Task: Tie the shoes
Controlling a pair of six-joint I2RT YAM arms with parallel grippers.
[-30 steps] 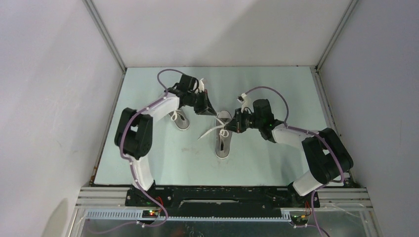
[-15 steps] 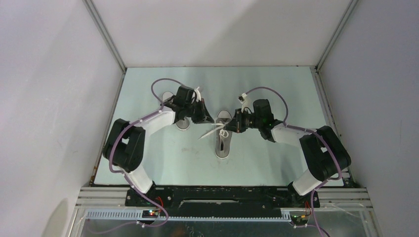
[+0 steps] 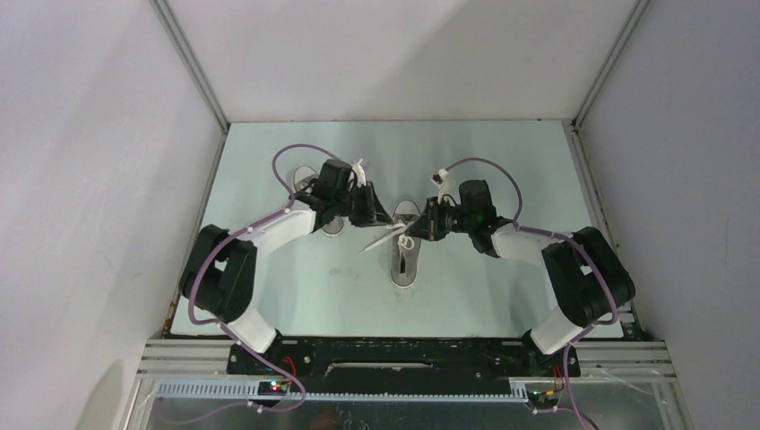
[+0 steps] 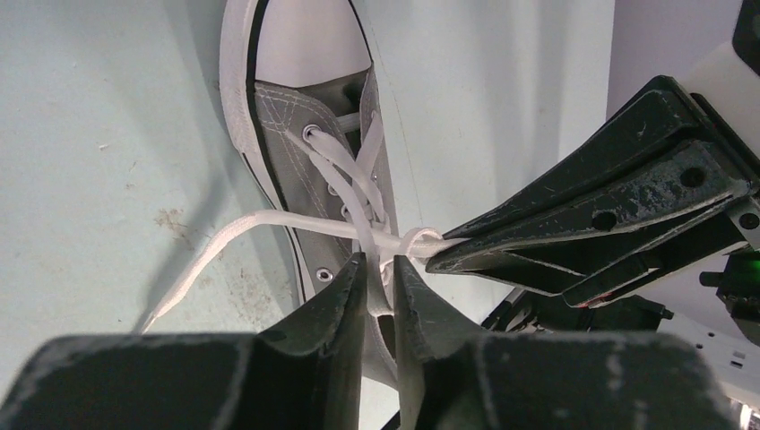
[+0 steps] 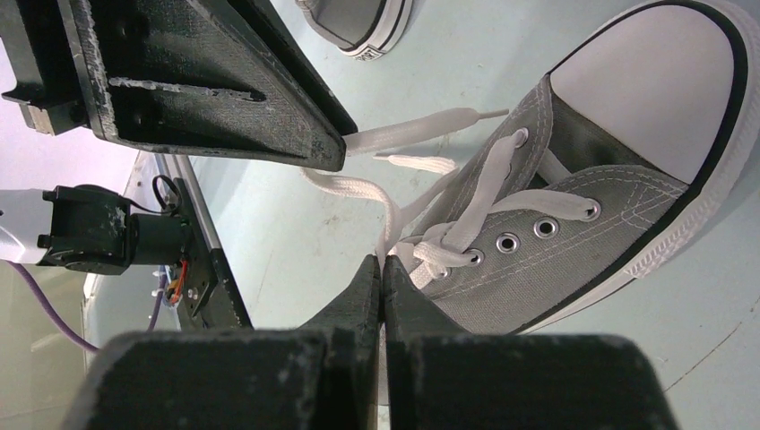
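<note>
One of the shoes (image 3: 405, 262), grey with a white toe cap, lies mid-table with its laces crossed into a first knot (image 4: 414, 240). My right gripper (image 5: 383, 261) is shut on a lace strand right at that knot. My left gripper (image 4: 378, 265) hovers over the eyelets; its jaws stand slightly apart, and a white lace strand runs loosely through the narrow gap. One loose lace end (image 4: 193, 269) trails onto the table. The other shoe (image 3: 330, 224) lies further left, partly hidden under my left arm.
The two grippers meet almost tip to tip over the centre shoe, with the left gripper's fingers (image 5: 215, 98) close above the right one. Grey walls enclose the pale green table (image 3: 502, 161) on three sides.
My left arm has swung nearer and toward the centre shoe, and its jaws have parted a little. The right gripper has stayed shut at the knot.
</note>
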